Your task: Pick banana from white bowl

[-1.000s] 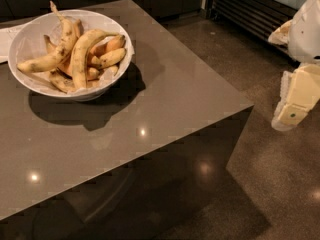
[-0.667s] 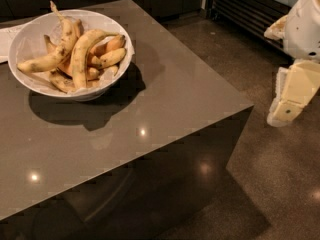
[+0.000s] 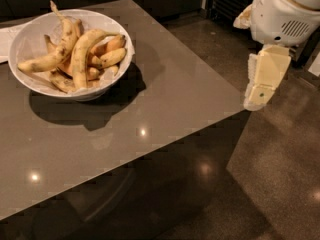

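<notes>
The white bowl (image 3: 26,38) stands at the far left of the grey table (image 3: 165,99) and holds several bananas. The banana (image 3: 80,54), long, strongly curved and pale yellow, lies across the top of the pile. A slimmer spotted banana (image 3: 54,58) with a long thin stem lies to its left. Short stubby orange-yellow bananas (image 3: 113,57) lie to its right. My gripper (image 3: 262,79) hangs from the white arm (image 3: 282,14) at the right, off the table beyond its right corner, far from the bowl and holding nothing.
A white sheet (image 3: 5,39) lies on the table behind the bowl at the left edge. The table's right corner (image 3: 240,109) is close to my gripper. Polished dark floor (image 3: 270,174) lies below and to the right. A dark grille (image 3: 227,1) stands at the back.
My gripper and arm have moved left and slightly up, closer to the table's right corner. The bowl and bananas have not moved.
</notes>
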`<state>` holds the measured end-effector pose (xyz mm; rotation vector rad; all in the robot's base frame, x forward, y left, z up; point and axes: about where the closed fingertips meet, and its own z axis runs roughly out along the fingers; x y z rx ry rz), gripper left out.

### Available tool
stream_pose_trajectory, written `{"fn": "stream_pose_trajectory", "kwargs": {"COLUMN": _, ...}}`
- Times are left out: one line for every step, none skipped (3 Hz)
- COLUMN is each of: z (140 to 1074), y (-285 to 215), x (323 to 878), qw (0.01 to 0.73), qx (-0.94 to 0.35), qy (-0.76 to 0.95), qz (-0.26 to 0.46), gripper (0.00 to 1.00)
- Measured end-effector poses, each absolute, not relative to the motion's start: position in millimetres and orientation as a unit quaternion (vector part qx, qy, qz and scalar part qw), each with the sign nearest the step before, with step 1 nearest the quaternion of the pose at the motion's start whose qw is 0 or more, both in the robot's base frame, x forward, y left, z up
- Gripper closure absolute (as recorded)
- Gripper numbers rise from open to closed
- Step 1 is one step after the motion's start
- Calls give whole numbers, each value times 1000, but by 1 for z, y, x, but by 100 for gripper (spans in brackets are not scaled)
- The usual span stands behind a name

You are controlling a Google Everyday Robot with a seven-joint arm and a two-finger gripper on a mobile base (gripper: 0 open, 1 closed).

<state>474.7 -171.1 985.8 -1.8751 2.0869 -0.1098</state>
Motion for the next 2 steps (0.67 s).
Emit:
{"fn": "stream_pose_trajectory", "kwargs": {"z": 986, "y": -169, "x": 476, "qw": 168, "qx": -660, "qy": 732, "qz": -39, "gripper": 0}}
{"fn": "stream_pose_trajectory", "kwargs": {"z": 987, "y": -169, "x": 475, "qw": 165, "qx": -668, "qy": 724, "qz": -54, "gripper": 0}}
